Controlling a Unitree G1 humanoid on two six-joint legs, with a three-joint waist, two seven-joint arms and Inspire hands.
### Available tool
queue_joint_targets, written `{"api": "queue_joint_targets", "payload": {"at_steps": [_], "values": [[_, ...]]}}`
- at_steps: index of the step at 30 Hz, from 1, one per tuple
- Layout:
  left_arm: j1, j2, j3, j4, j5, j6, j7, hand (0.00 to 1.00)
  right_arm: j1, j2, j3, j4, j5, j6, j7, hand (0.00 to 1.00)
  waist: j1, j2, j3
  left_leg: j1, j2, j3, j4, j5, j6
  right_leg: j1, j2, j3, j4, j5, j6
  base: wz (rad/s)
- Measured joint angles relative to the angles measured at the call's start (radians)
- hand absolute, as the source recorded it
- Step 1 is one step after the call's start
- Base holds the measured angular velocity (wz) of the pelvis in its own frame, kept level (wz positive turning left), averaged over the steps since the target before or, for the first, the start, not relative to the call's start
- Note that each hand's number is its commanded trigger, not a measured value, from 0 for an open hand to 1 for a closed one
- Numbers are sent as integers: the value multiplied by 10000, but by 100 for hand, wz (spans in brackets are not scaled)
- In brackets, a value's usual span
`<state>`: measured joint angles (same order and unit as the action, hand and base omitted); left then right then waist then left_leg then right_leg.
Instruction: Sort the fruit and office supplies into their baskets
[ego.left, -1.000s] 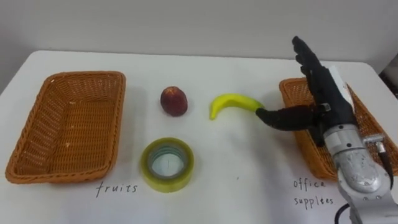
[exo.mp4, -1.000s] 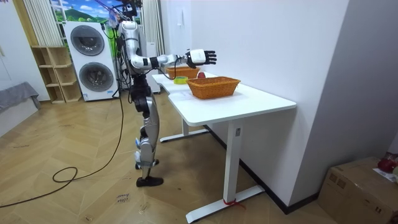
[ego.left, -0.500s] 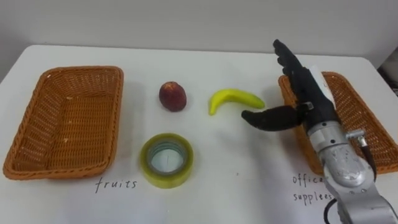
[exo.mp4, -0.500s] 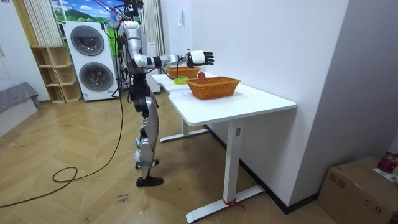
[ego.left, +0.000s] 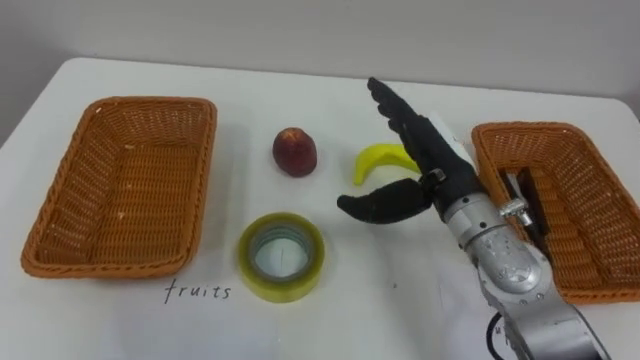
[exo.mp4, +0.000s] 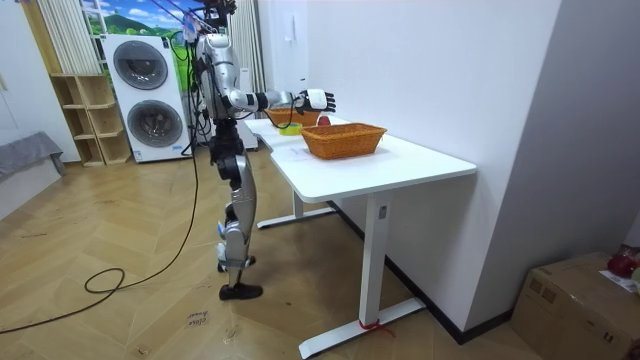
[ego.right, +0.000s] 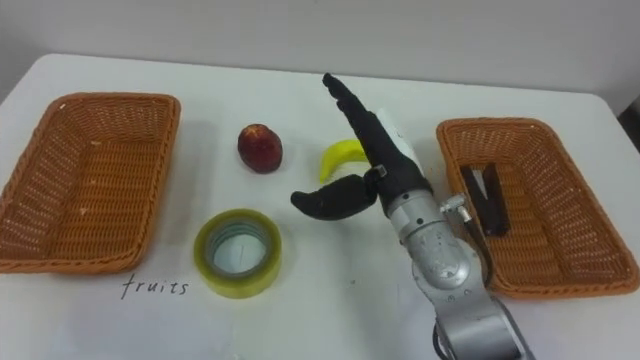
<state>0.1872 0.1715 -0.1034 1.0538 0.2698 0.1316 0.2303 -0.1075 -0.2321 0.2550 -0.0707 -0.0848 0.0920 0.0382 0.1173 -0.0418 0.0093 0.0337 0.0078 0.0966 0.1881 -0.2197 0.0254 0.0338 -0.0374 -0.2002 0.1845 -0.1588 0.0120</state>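
**The right hand (ego.left: 432, 162) spread over the banana (ego.left: 374, 160)**

The hand hangs above the middle of the table (ego.left: 390, 312). Its fingers are straight and point away from the robot, and its thumb sticks out toward the robot's left. It grips nothing. The banana lies on the table behind and under it, with its right end hidden by the palm. Whether hand and fruit touch cannot be told. A peach (ego.left: 296, 151) sits left of the banana, apart from it. The tape (ego.left: 281, 256) lies flat nearer the robot, in front of the peach. The left basket (ego.left: 122, 104) stands well to the left. The right basket (ego.left: 530, 128) stands at the right, with a dark object (ego.left: 524, 196) lying inside. In the room view the robot stands upright at the table's long side, one arm stretched over it and washers (exo.mp4: 140, 66) behind.
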Motion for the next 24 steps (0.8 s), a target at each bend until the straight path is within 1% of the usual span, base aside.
{"api": "queue_joint_targets", "payload": {"at_steps": [2,5,8,12,14,19,24], "values": [[62,-25,-1,-77,4,-3,1,0,-119,10,-3,111,-1,0,-75,0,-11,40,-12,-52,-10,-57,22,8,8,-4,-20,-99,-6,0,1,12],[91,-26,-2,-117,12,-1,10,0,-259,23,1,225,-51,-9,-136,0,8,85,14,-87,-13,-131,22,12,10,-6,-38,-293,-9,-1,1,8],[96,-29,-12,-174,12,0,18,0,-260,92,1,351,-263,-39,-175,0,4,76,8,-140,-20,-194,28,21,19,-14,-62,-489,-10,-1,1,9],[116,-28,-11,-195,15,-1,17,0,-263,231,2,626,-442,-40,-180,0,32,60,-2,-164,-36,-198,30,25,26,-29,-78,-502,-12,-1,1,1],[86,-27,-10,-242,46,-15,19,0,-266,299,2,666,-517,-40,-179,0,30,24,-51,-283,-48,-195,67,33,37,-139,-93,-500,-10,-1,1,0],[58,-39,-10,-243,48,-85,45,0,-292,406,10,851,-555,-57,-230,0,81,10,-58,-306,-51,-210,111,41,38,-139,-100,-504,-11,-1,1,0],[8,-38,-7,-246,46,-84,61,0,-333,407,16,1118,-590,-73,-235,0,98,12,-50,-398,-48,-308,151,65,45,-157,-119,-564,-11,-1,1,5]]}}
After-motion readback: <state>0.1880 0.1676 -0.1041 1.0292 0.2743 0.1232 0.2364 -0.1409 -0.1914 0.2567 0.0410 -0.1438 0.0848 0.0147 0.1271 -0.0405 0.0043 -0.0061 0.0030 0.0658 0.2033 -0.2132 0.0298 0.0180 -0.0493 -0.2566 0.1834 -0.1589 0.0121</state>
